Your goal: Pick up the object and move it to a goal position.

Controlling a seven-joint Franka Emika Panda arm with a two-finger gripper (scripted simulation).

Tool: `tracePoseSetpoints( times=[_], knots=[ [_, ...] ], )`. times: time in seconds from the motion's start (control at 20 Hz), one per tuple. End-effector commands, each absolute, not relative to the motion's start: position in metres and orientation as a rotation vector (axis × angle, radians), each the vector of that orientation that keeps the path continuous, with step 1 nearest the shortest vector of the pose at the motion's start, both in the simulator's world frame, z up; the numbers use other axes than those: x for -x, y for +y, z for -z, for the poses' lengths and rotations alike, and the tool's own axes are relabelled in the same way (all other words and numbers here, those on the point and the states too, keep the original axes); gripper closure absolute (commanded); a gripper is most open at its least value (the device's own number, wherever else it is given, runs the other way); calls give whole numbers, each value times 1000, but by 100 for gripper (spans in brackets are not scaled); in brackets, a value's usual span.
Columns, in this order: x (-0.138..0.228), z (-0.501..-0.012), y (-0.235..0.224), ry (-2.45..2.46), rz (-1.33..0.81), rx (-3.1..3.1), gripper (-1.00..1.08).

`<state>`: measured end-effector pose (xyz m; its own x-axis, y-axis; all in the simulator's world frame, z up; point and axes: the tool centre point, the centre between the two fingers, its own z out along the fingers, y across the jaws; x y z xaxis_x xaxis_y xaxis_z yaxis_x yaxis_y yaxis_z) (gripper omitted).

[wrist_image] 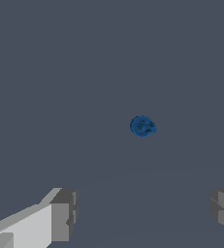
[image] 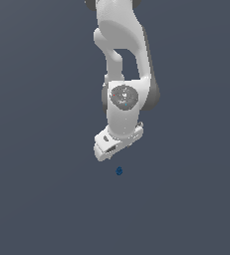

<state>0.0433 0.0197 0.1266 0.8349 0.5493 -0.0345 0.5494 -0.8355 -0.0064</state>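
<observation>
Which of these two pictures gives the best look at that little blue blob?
The wrist view: the blob looks larger there, with faint lighter marks, clear of the open tool. The exterior view shows it only as a tiny speck below the tool.

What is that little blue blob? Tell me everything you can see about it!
The blue blob is tiny, roundish and dark blue, with faint lighter marks on it. What it is made of cannot be told. It sits alone on the plain grey surface, just below the white gripper in the exterior view. Nothing touches it; the wide-apart fingers have not reached it.
</observation>
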Motion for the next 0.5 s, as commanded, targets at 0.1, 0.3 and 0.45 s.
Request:
tracePoseSetpoints(
  times=[0.1, 0.3, 0.45],
  knots=[
    [-54, -119, 21, 1091, 44, -2942, -92],
    [-64, -112, 22, 1254, 34, -2878, -92],
    [-71, -107, 22, 1370, 26, -2826, -92]
  ],
)
